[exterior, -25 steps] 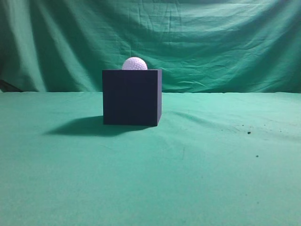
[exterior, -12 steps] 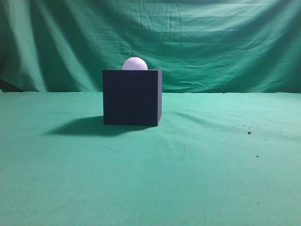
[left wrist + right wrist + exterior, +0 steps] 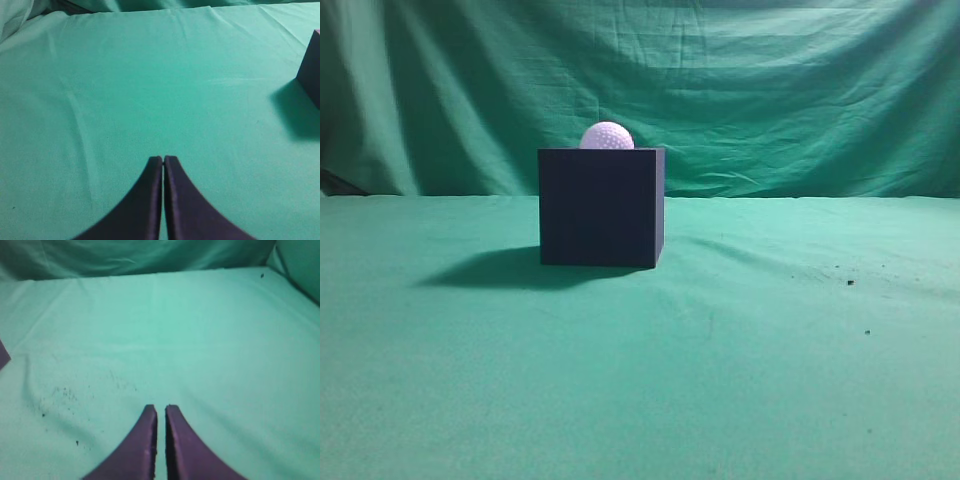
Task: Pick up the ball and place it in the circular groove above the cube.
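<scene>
The dark navy cube (image 3: 601,207) stands on the green cloth left of centre in the exterior view. The white dimpled ball (image 3: 606,136) rests on top of it, its lower part sunk below the cube's top edge. Neither arm shows in the exterior view. My left gripper (image 3: 163,159) is shut and empty over bare cloth; the cube's corner (image 3: 311,70) shows at the right edge of the left wrist view. My right gripper (image 3: 161,408) is shut and empty, with a narrow slit between the fingers; a sliver of the cube (image 3: 3,355) shows at the left edge.
A green cloth (image 3: 740,380) covers the table and hangs as a backdrop (image 3: 770,90) behind. Small dark specks (image 3: 849,282) lie on the cloth to the right, and also show in the right wrist view (image 3: 60,392).
</scene>
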